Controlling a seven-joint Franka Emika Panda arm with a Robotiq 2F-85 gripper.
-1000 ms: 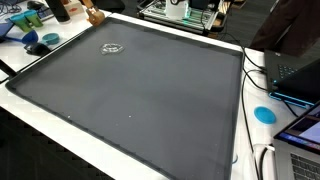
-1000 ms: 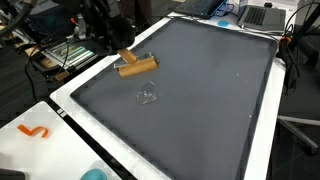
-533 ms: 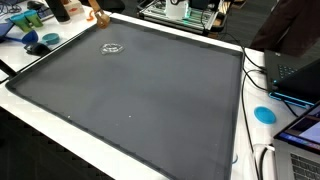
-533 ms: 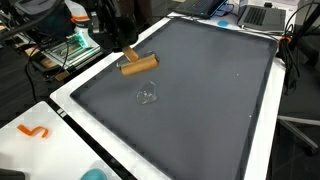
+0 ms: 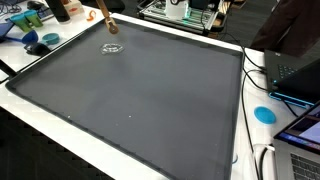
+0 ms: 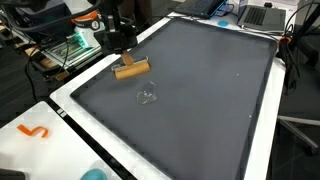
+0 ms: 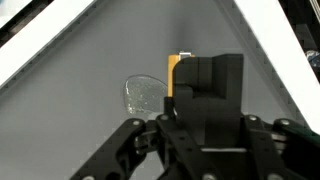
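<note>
A dark grey mat (image 5: 150, 100) (image 6: 210, 100) with a matt, faintly speckled surface and a thin raised border covers most of a white table (image 6: 70, 150), and only two things are seen on or over it. The gripper (image 6: 127, 60) hangs over the mat's edge region, its black fingers closed on the handle of a hand roller (image 6: 131, 69). The roller has a short, tan, bar-shaped piece held roughly level, and in an exterior view it appears as a slanting stick (image 5: 104, 18). Whether the roller touches the mat cannot be told. In the wrist view the gripper (image 7: 195, 90) hides most of the roller (image 7: 176, 72), leaving a narrow yellow-brown strip showing. Just beside the roller and apart from it, a small clear piece (image 6: 147, 96) (image 5: 111, 47) (image 7: 143, 95) lies flat on the mat. It is glassy, rounded and wrinkled at the rim, and its material cannot be told. Nothing stands between the roller and this piece. Off the mat, an orange hook (image 6: 33, 131) of curled S shape lies on a separate white table, and a flat blue disc (image 5: 264, 114) on the white table margin. A laptop (image 5: 300, 70) with cables around it sits well apart from the gripper.
</note>
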